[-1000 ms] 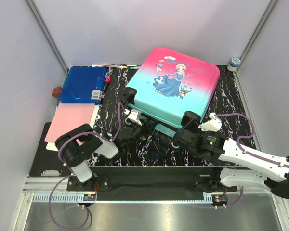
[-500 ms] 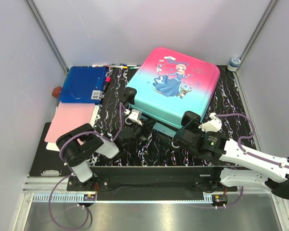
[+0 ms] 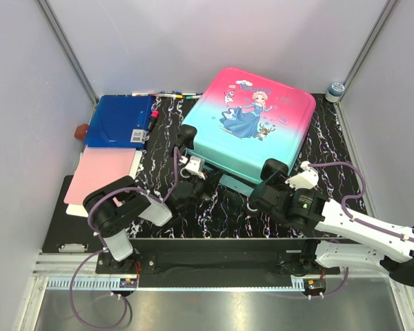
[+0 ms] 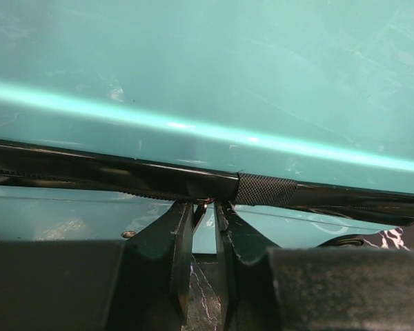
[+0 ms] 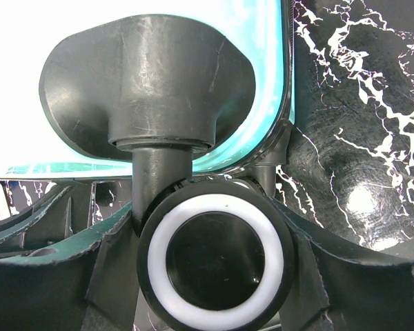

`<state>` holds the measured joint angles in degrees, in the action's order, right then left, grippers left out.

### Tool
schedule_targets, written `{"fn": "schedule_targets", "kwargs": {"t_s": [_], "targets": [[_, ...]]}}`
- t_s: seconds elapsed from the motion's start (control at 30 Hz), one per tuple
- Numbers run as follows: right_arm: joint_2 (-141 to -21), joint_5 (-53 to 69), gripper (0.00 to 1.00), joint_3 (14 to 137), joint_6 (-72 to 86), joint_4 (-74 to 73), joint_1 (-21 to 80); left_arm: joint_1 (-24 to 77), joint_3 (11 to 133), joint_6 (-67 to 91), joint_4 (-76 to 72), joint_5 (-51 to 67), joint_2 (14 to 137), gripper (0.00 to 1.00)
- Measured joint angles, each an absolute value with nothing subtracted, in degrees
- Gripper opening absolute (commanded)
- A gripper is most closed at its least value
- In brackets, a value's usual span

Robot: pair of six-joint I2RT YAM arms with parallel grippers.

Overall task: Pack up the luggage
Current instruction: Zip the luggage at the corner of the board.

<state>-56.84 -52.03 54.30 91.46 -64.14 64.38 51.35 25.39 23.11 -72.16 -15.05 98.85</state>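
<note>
Over the last second the left gripper (image 4: 203, 210) has drawn its fingers in from well apart to nearly together at the near edge of the luggage (image 3: 252, 127). They now pinch a small metal glint that looks like the zipper pull (image 4: 203, 203) on the black zipper track (image 4: 90, 176). The luggage has not moved. It lies flat on the counter (image 3: 228, 207), printed shell up and wheels toward the arms. At its near right corner the right gripper (image 3: 265, 186) stays clamped wide around the wheel (image 5: 217, 262), apparently bracing the case. With the pull caught, the zipper seems ready to be drawn.
</note>
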Motion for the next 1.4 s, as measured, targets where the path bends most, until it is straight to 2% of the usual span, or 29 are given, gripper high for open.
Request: {"fn": "schedule_targets", "kwargs": {"t_s": [1.17,1.4], "targets": [[-56.62,-51.81,0.00,54.06,91.20,-63.77,64.38,51.79,20.80,17.80,-73.73,-26.24,96.66,0.00],[-56.12,-51.53,0.00,53.60,91.20,-63.22,64.38,48.82,19.22,20.62,-75.00,-25.76,96.66,0.00]]}}
